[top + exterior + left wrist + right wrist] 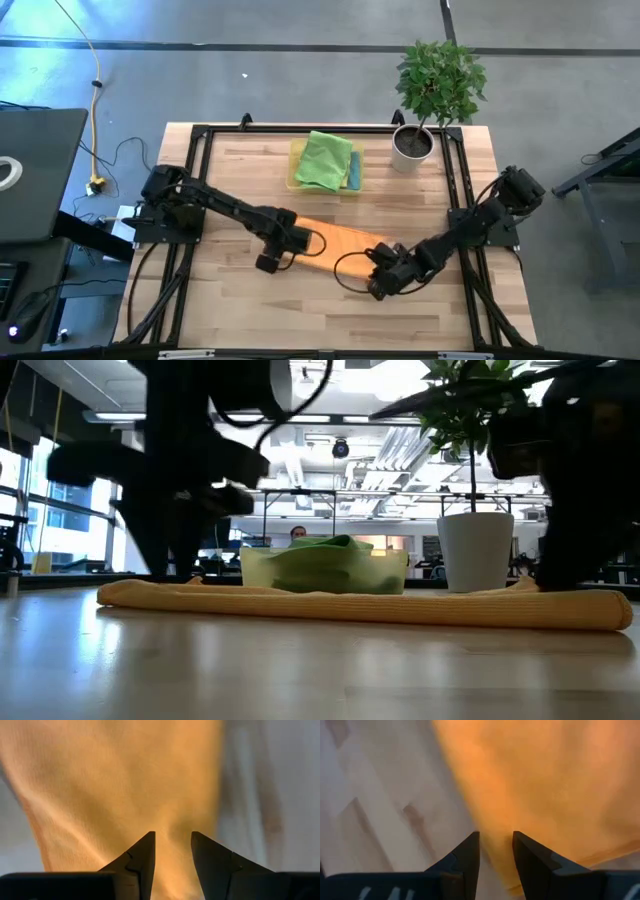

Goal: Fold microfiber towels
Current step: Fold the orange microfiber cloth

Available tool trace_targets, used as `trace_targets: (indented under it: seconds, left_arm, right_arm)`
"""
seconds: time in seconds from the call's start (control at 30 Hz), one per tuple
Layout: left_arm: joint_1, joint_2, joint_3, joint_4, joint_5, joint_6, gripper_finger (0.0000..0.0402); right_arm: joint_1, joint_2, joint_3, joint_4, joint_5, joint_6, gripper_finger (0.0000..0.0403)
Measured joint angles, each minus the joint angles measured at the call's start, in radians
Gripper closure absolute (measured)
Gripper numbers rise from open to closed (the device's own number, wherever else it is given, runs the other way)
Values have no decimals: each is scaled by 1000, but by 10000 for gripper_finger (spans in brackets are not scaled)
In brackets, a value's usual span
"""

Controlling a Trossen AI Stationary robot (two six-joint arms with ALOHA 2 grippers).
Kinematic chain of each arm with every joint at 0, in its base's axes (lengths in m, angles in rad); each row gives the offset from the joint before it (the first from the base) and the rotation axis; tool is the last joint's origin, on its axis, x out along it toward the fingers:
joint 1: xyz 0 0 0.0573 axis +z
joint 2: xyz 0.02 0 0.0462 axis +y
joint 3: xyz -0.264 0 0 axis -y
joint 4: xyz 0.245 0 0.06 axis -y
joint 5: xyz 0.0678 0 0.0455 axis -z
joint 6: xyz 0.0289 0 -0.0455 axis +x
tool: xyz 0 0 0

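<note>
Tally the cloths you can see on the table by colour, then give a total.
Orange: 1, the orange towel lying as a long strip between the left gripper and the right gripper.
Green: 1, the green towel heaped in the yellow tray.
Blue: 1, the blue towel, only an edge showing beside the green one.
Total: 3 visible; any others under the heap are hidden.

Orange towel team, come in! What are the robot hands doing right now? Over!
Left gripper and right gripper low at opposite ends of the orange towel, fingers slightly apart. Towel lying in a long folded strip on the table. Nothing in the way.
</note>
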Motion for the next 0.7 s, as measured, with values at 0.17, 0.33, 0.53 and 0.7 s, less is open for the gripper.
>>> trace_targets:
  seconds: [0.17,0.33,0.53,0.7]
  left_arm:
    - [66,0,-64,44,0,0,287]
    - [86,-3,-102,55,25,-56,287]
    - [27,-2,-103,90,238,-308,287]
    - [-46,0,-85,175,247,-443,287]
  right_arm:
    - [36,33,1,10,-13,59,295]
    - [51,35,3,-77,-11,71,295]
    - [30,30,6,-188,12,60,295]
    - [10,14,3,-216,14,31,295]
